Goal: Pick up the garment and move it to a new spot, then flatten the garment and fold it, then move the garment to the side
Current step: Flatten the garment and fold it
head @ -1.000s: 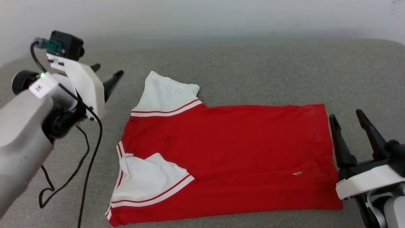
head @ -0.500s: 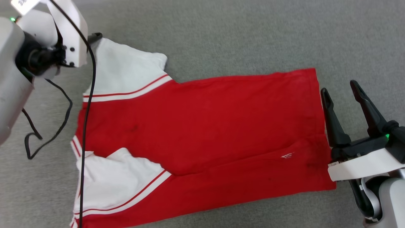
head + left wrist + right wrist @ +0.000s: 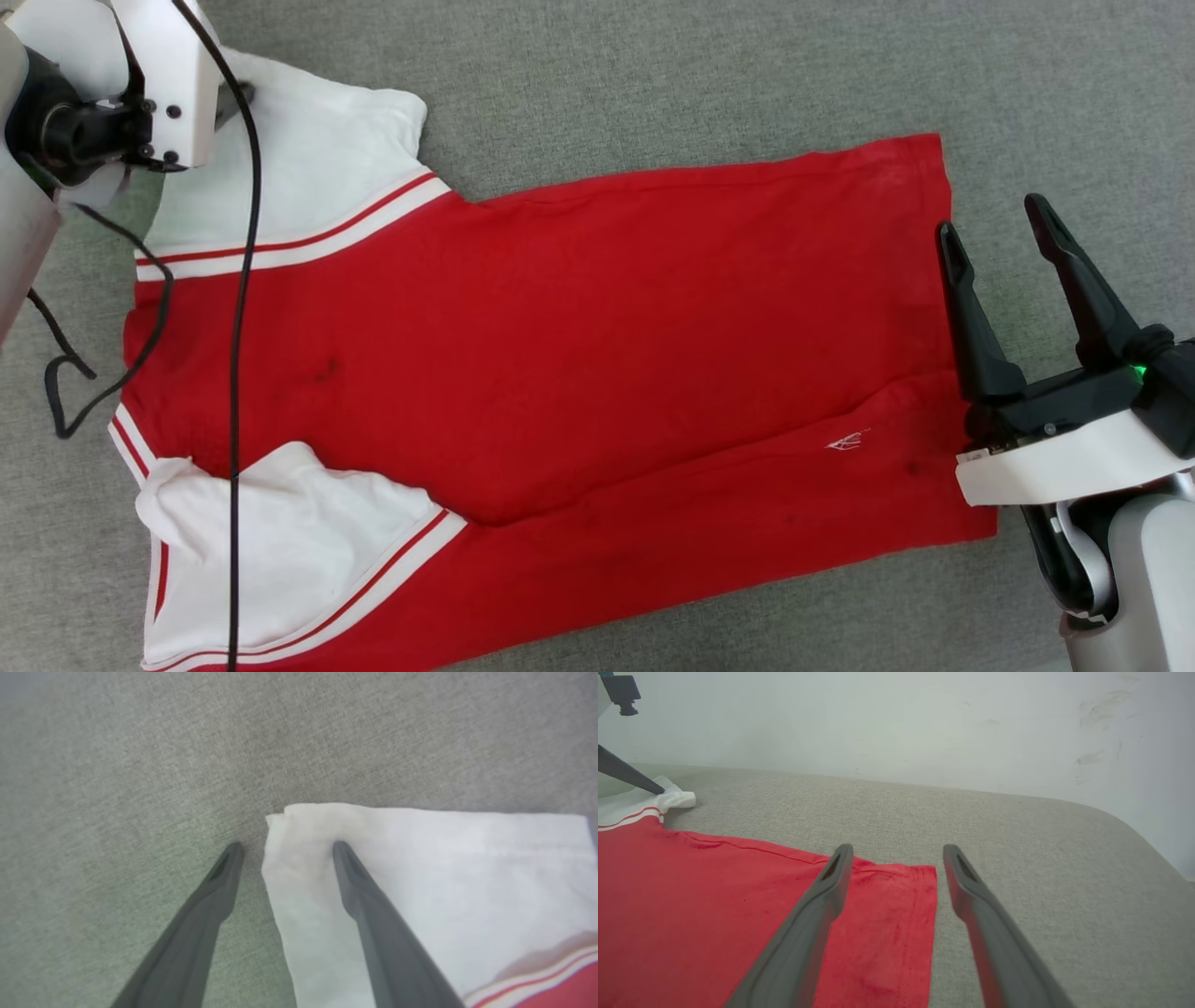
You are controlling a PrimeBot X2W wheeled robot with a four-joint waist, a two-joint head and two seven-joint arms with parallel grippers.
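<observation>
The garment [image 3: 560,327] lies spread on the grey cushion, plain red face up, with its white sleeves at the head view's left. My left gripper [image 3: 287,845] is open and straddles the far sleeve's [image 3: 444,868] outer corner, one finger on the white cloth and the other over bare cushion. In the head view its white wrist housing [image 3: 159,84] hides most of the fingers. My right gripper [image 3: 991,219] is open at the hem's far corner [image 3: 924,872]. One of its fingers is over the red cloth [image 3: 714,896], the other over cushion.
The grey upholstered surface [image 3: 653,75] extends past the garment on all sides and rounds off at its right end [image 3: 1157,858]. A pale wall [image 3: 878,718] stands behind it. The left arm's black cable [image 3: 238,327] hangs across the garment's left part.
The head camera has tilted down, so the whole picture shifted. My left gripper has come from beside the far sleeve onto its corner. The right gripper stays by the hem.
</observation>
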